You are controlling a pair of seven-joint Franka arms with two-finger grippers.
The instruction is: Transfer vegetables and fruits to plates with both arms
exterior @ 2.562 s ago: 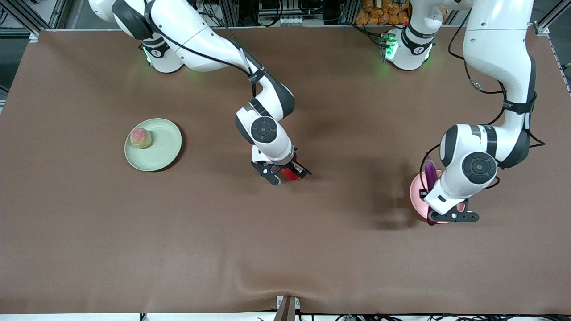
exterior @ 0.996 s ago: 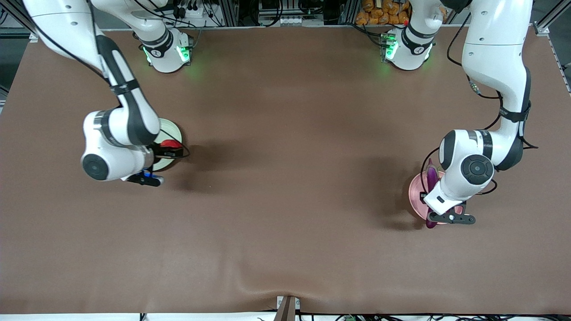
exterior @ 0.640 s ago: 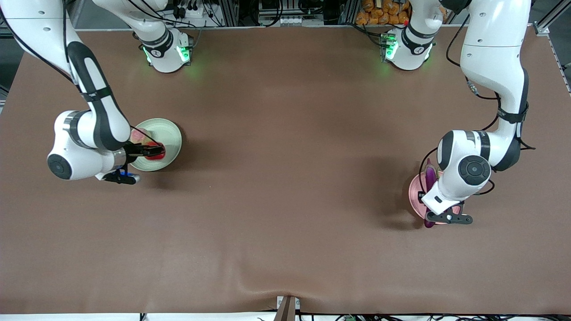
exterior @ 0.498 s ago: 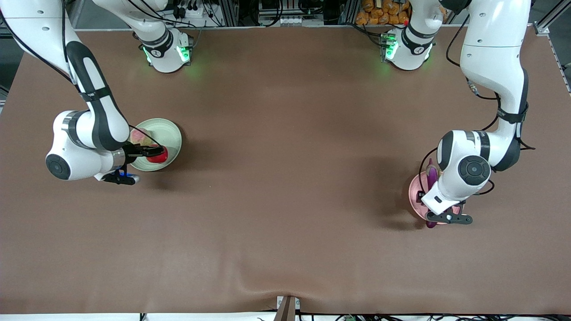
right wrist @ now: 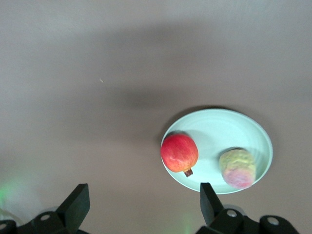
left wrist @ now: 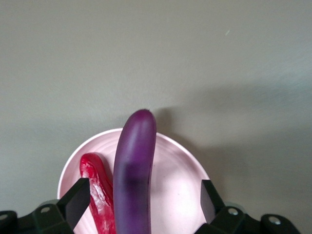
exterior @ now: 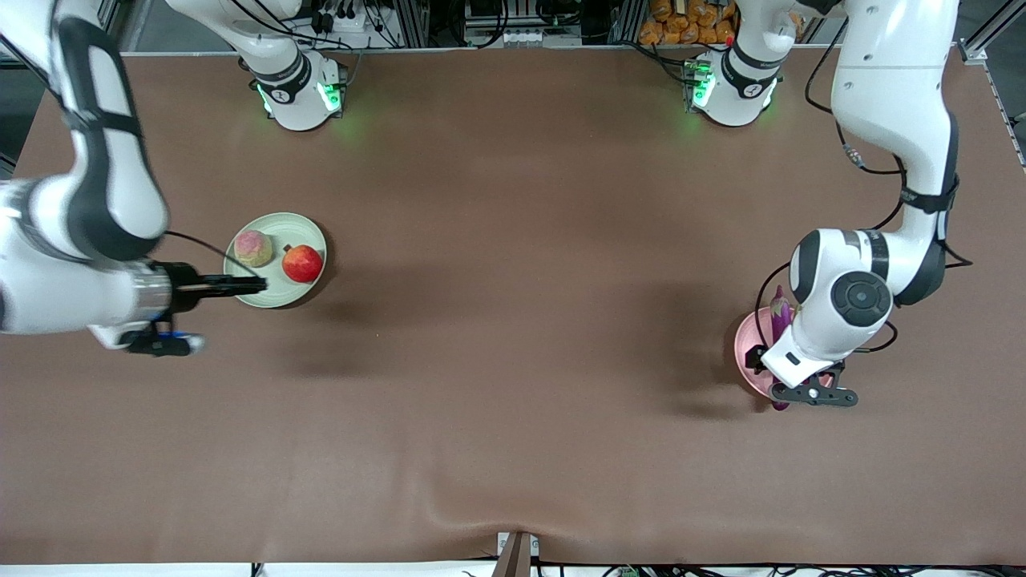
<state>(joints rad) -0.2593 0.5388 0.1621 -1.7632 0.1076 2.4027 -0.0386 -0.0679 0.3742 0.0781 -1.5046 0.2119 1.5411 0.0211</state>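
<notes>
The pale green plate (exterior: 293, 232) (right wrist: 219, 127) holds the shiny red fruit (exterior: 302, 264) (right wrist: 179, 152) and, beside it, the mottled pink-and-green fruit (exterior: 253, 248) (right wrist: 237, 168). My right gripper (exterior: 240, 282) (right wrist: 141, 204) is open and empty, just off the plate's rim toward the right arm's end. The pink plate (exterior: 745, 353) (left wrist: 180, 180) carries the purple eggplant (exterior: 779, 308) (left wrist: 134, 170) and the red chili (left wrist: 97, 192), which my left arm hides in the front view. My left gripper (exterior: 811, 393) (left wrist: 144, 204) hangs open over them, jaws wide on either side and touching neither.
Both plates lie on a brown table cover (exterior: 513, 320). The arm bases (exterior: 296, 88) (exterior: 731, 90) stand along the edge farthest from the front camera. A small bracket (exterior: 515, 553) sits at the nearest edge, where the cover wrinkles.
My right gripper let go of the red fruit on the green plate and drew back toward the right arm's end. My left gripper opened, leaving the eggplant on the pink plate.
</notes>
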